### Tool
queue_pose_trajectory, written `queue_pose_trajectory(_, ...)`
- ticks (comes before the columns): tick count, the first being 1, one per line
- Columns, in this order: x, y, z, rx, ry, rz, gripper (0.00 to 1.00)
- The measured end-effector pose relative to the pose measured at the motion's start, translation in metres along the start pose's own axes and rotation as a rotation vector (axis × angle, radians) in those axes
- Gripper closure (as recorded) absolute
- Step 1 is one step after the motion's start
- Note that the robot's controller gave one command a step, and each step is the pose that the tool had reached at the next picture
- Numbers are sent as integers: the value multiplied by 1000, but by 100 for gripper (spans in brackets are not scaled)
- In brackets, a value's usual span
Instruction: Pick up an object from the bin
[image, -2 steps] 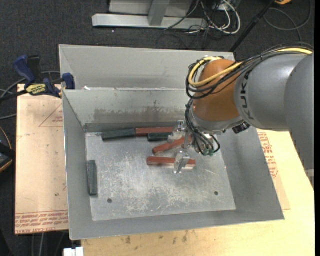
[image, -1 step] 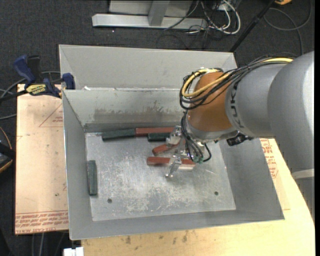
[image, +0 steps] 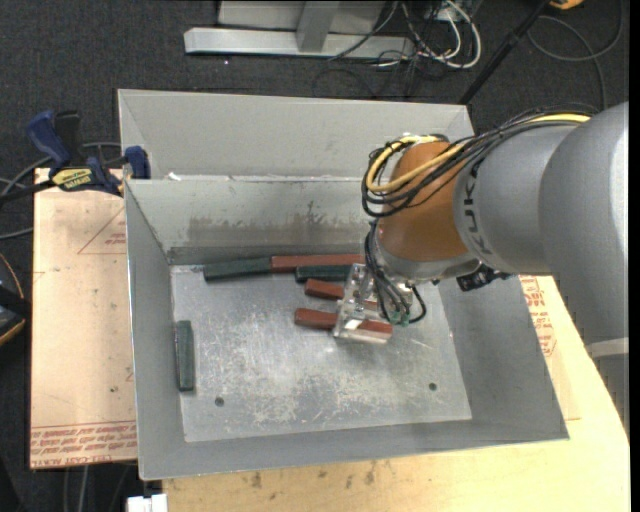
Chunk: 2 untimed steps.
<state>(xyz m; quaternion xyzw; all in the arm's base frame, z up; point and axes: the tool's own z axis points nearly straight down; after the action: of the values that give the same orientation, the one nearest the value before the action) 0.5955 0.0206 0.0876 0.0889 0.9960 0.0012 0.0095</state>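
Red-brown bar (image: 315, 319) lay mid-floor of bin (image: 300, 400), end nearer arm under gripper (image: 362, 325); you could not tell gripper open or closed. Risk, judging: hold so near bar's end could let it pivot, slip out, strike shorter red-brown bar (image: 322, 290) just behind.

Left bar (image: 185, 355): it is lying alone by the bin's (image: 150, 300) left wall, well apart from the rest.
Back-left bar (image: 237, 269): it is lying along the back wall, end to end with the back-right bar (image: 315, 262).
Short bar (image: 325, 290): it is lying just before the back-right bar.
Middle bar (image: 312, 320): you are seeing it running under the gripper (image: 362, 328), before the short bar.
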Motion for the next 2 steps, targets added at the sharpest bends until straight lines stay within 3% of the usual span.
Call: queue_pose_trajectory(2, 2, 0, -2, 2, 8, -1, 100)
